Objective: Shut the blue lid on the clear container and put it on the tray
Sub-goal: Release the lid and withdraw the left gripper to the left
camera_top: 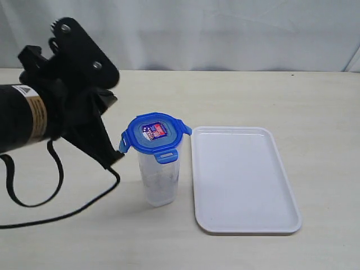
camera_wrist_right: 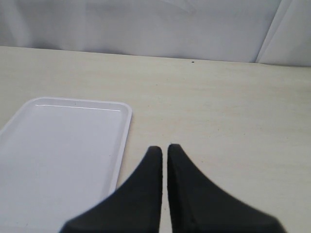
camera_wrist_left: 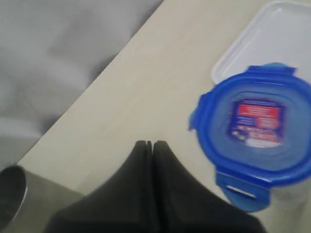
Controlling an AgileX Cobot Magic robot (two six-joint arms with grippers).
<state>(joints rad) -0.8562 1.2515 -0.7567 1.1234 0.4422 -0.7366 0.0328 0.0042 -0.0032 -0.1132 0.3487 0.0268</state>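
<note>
The blue lid (camera_top: 156, 135) sits on top of the clear container (camera_top: 160, 179), which stands upright on the table just left of the white tray (camera_top: 242, 177). Its flaps stick outward. In the left wrist view the lid (camera_wrist_left: 255, 141) lies beside my left gripper (camera_wrist_left: 149, 144), whose jaws are shut together with nothing between them. In the exterior view the left gripper (camera_top: 117, 156) hangs just left of the container, its tips near a lid flap. My right gripper (camera_wrist_right: 164, 148) is shut and empty over bare table beside the tray (camera_wrist_right: 63, 145); it does not show in the exterior view.
A grey metal cup (camera_wrist_left: 10, 194) shows at the edge of the left wrist view. A black cable (camera_top: 62, 214) hangs in a loop from the left arm. White curtain hangs behind the table.
</note>
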